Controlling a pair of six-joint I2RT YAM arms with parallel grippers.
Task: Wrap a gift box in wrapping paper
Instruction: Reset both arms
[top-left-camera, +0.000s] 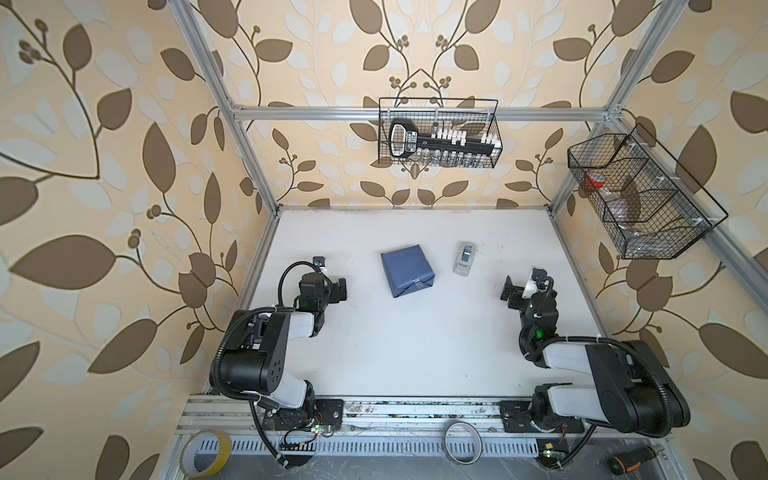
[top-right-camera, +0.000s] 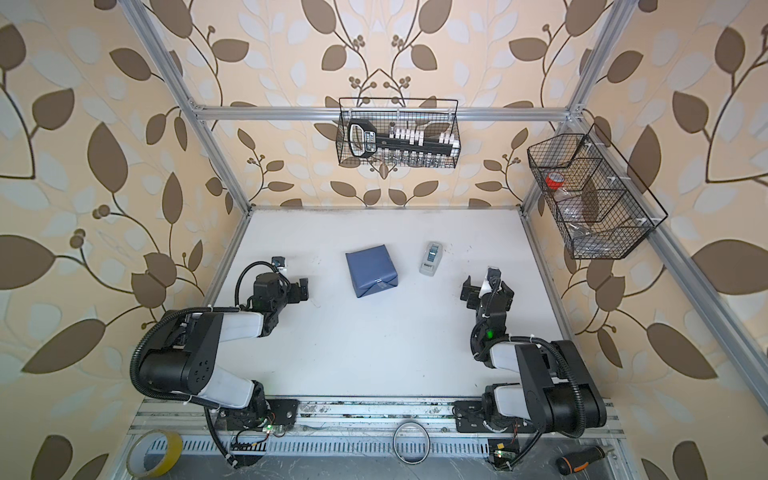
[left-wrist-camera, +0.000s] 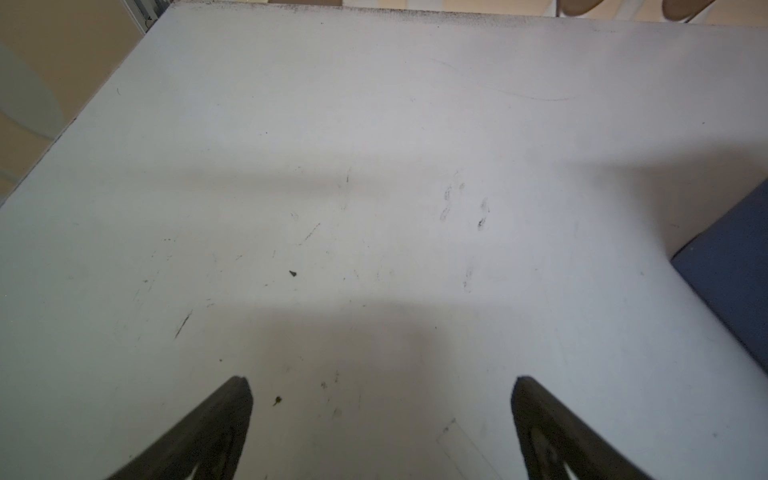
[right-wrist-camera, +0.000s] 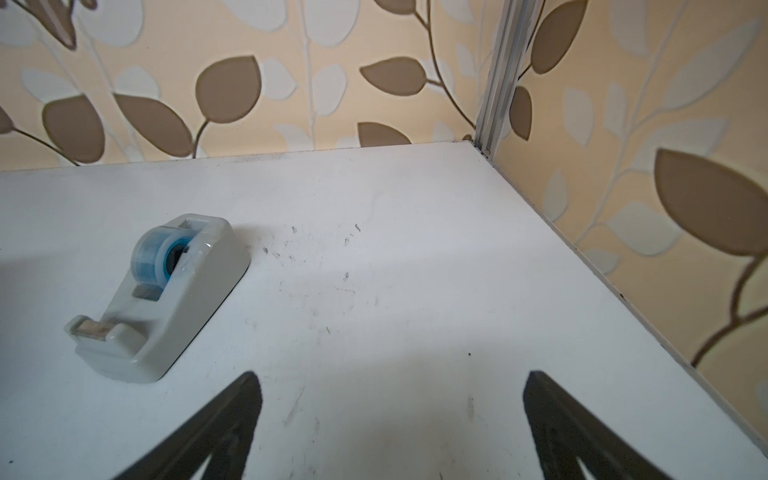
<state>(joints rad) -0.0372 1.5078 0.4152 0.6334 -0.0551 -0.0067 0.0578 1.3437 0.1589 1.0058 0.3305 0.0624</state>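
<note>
The wrapping paper (top-left-camera: 406, 270) (top-right-camera: 371, 270), slate-blue face outward, is folded into a closed box-shaped parcel at the middle of the white table. A small piece of clear tape sits on its near end flap. The gift box is hidden inside the paper. My left gripper (top-left-camera: 340, 289) (top-right-camera: 303, 289) hovers open to the left of the parcel, apart from it. In the left wrist view a corner of the paper (left-wrist-camera: 731, 270) shows beside the open gripper (left-wrist-camera: 380, 386). My right gripper (top-left-camera: 510, 293) (top-right-camera: 468, 293) (right-wrist-camera: 390, 382) is open and empty, to the right of the parcel.
A grey tape dispenser (top-left-camera: 464, 258) (top-right-camera: 431, 258) (right-wrist-camera: 158, 299) stands right of the parcel, ahead of the right gripper. Wire baskets (top-left-camera: 438, 133) (top-left-camera: 640, 195) hang on the back and right frame. A yellow tape roll (top-left-camera: 208, 453), a ring (top-left-camera: 461, 446) and a screwdriver (top-left-camera: 636, 459) lie by the front rail.
</note>
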